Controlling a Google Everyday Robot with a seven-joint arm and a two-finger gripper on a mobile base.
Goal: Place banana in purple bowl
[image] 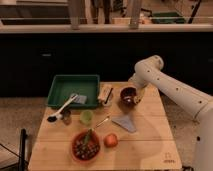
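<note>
The purple bowl (pixel 127 95) stands on the wooden table right of the green tray. My gripper (pixel 136 93) hangs at the end of the white arm, low over the bowl's right rim. A small pale-yellow piece, the banana (pixel 134 101), shows at the bowl's right front edge just under the gripper. The gripper hides most of it. I cannot tell whether it rests in the bowl or is still held.
A green tray (pixel 74 89) with a white spoon (pixel 65 105) sits at the back left. A tan packet (pixel 105 94) lies beside the bowl. A light-green cup (pixel 87 116), a grey cloth (pixel 125 123), an orange bowl (pixel 86 145) and an orange-red fruit (pixel 111 140) stand nearer the front.
</note>
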